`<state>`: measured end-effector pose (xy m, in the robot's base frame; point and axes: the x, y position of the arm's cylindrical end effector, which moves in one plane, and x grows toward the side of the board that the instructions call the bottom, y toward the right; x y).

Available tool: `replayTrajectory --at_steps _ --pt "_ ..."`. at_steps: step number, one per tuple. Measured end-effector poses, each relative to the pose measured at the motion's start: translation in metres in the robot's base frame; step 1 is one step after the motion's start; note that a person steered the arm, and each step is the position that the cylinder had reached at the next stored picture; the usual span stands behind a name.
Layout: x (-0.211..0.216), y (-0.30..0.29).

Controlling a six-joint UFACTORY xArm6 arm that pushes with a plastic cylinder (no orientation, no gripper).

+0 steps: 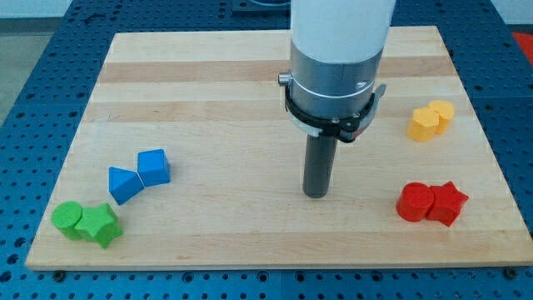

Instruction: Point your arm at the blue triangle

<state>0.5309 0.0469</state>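
The blue triangle (123,184) lies on the wooden board (225,100) at the view's lower left, touching a blue cube (154,166) just up and right of it. My tip (316,195) rests on the board near the middle, far to the right of the blue triangle, touching no block. The dark rod hangs from the white and grey arm body (337,58) above it.
A green cylinder (67,220) and a green star (100,224) sit together at the lower left corner. A red cylinder (413,202) and a red star (446,202) sit at the lower right. Two yellow blocks (430,120) sit at the right edge.
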Motion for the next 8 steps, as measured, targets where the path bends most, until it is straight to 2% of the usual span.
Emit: replayTrajectory --at_steps 3,6,8 --pt "0.009 -0.039" --pt "0.01 -0.153" --pt "0.01 -0.21"
